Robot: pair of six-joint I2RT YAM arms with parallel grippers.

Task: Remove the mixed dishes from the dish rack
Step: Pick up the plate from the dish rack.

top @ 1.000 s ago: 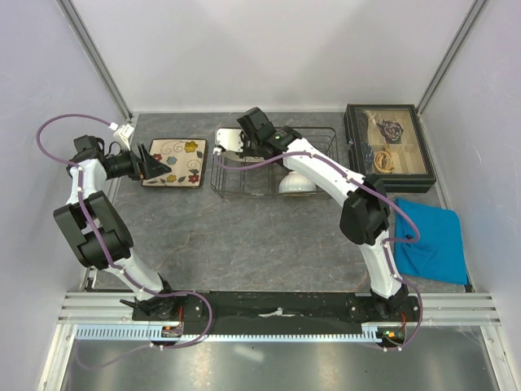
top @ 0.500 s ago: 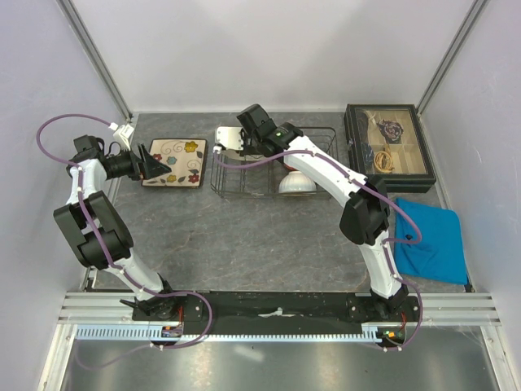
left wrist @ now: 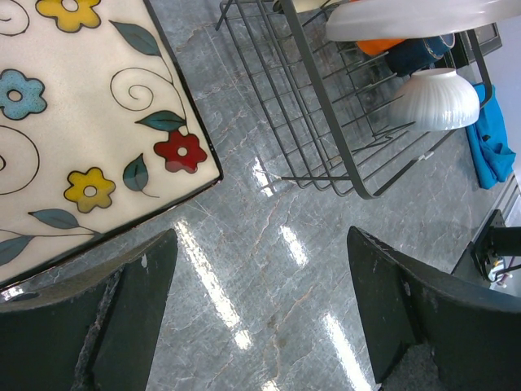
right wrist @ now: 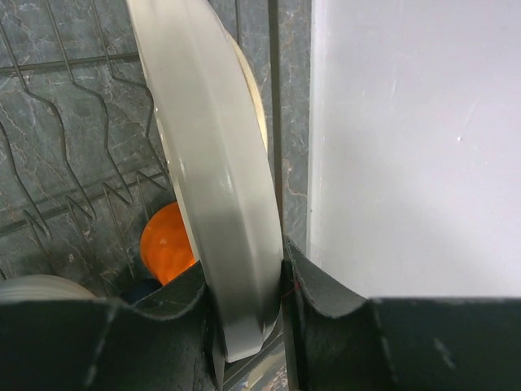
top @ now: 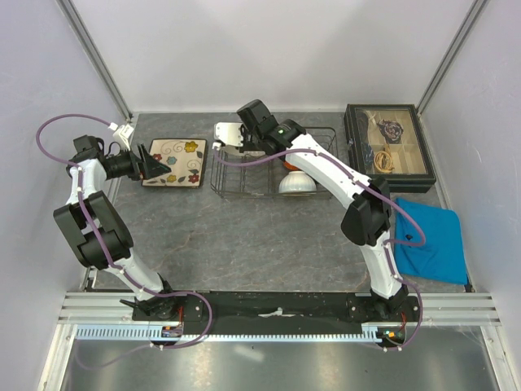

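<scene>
Fingers [right wrist: 326, 301] of the right claw [right wrist: 251, 289] clamp the rim of the round plate [right wrist: 207, 179], which is held on edge at the back of the rack [top: 244, 175], from its left part to the middle; whether it is clear of the slots I cannot tell. Glazed, stiff and breakable, it looks slippery and may swing from one rim point, so a deep bite on the rim seems wise. Near it in the rack sit an orange cup [right wrist: 163, 236], a mug [left wrist: 415, 57] and a white bowl [left wrist: 440, 98]. Left claw [left wrist: 260, 318] hangs wide open and empty beside the square plate [left wrist: 81, 122], flat on the table [left wrist: 244, 269].
</scene>
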